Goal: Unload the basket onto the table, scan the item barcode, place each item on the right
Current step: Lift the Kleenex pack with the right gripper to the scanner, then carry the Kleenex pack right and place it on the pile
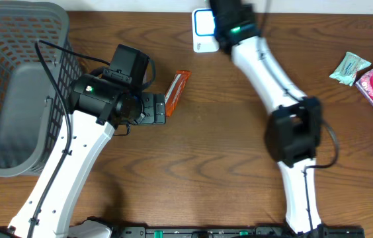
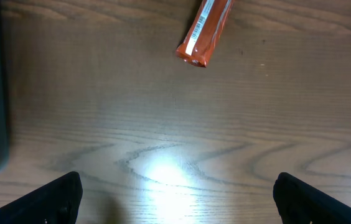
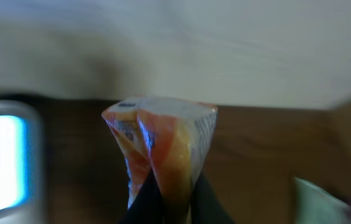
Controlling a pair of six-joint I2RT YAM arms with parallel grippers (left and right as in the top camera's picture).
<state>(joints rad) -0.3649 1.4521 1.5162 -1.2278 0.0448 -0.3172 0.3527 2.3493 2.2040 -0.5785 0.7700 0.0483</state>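
My right gripper is clamped tight on the lower end of an orange-and-white crinkled plastic packet at mid-frame. Beyond it, at left, a white box-shaped scanner glows. My left gripper gapes wide and empty above the brown wooden table. An orange foil-wrapped bar lies at the upper edge.

A crinkled orange-and-white plastic packet stands upright, its lower end pinched in the right end effector. Small print shows on its upper left face. It is near a white scanner with glowing blue screen.
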